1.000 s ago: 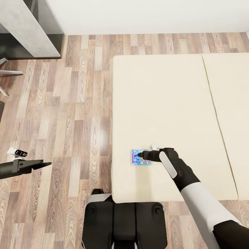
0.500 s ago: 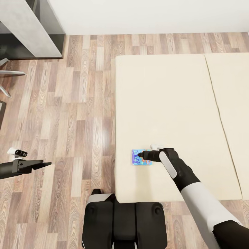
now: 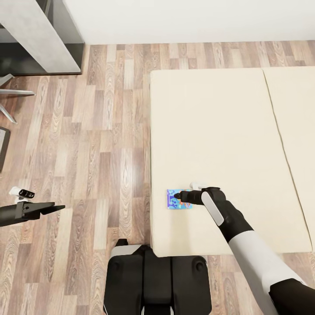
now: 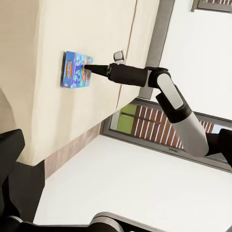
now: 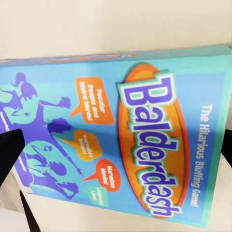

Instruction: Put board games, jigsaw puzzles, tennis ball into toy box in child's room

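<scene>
Wood-plank floor point(image 3: 87, 144) spread wide and bare along the bed's left edge, running up to a white wall point(image 3: 188, 19) at the far end. Cream bed point(image 3: 218, 131) taking up the right half of the head view, split by a seam toward its right side; broad unoccupied surface from the far edge down past the middle. Grey cabinet point(image 3: 35, 35) standing off the far left corner of the floor, well apart from the bed, with chair legs point(image 3: 11, 94) poking in just below it. Black robot base point(image 3: 157, 284) pressed up against the bed's near edge, close to the near left corner.

Right arm reaching over the near edge onto the bed, right gripper point(image 3: 178, 197) pointing toward the left edge. Board game point(image 3: 178, 199), a blue "Balderdash" box, held in the right gripper over the bed, near its left edge and not far from the near edge, lid face up. Jaws set over the box's right end, clenched on it. Box lid point(image 5: 121, 140) close up in the right wrist view, a dark fingertip point(image 5: 9, 150) at either side.

Left gripper point(image 3: 50, 208) held out over bare floor, well left of the bed, jaws open, nothing between them.
</scene>
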Robot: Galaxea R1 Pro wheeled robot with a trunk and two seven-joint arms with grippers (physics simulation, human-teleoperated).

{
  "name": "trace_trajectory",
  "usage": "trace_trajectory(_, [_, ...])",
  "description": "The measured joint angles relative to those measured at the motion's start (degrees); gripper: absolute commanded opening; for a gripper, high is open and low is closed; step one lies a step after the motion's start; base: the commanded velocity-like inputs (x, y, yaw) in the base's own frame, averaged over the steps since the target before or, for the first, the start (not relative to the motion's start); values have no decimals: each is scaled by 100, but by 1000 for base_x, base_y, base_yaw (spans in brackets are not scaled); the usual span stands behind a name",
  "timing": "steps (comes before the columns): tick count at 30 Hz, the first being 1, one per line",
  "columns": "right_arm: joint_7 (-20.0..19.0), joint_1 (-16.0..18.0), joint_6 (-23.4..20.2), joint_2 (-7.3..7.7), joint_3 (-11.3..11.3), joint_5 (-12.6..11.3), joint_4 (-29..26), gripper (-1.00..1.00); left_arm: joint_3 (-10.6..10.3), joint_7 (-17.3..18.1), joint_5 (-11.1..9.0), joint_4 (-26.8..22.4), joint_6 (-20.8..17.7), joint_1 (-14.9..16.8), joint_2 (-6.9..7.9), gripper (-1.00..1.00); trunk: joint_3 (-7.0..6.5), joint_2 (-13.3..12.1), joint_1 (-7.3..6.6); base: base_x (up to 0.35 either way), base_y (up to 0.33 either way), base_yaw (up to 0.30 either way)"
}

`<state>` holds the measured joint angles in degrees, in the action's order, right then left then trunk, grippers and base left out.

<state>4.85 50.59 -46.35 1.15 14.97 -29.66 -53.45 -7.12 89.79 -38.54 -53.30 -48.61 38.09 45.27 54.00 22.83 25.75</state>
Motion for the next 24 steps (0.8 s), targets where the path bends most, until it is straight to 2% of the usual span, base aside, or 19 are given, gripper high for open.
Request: trace_trajectory(24, [0, 0, 8, 1, 11, -1, 0, 100, 0, 0, 0, 1, 0, 0, 0, 100, 0, 0, 0, 0, 5, 0])
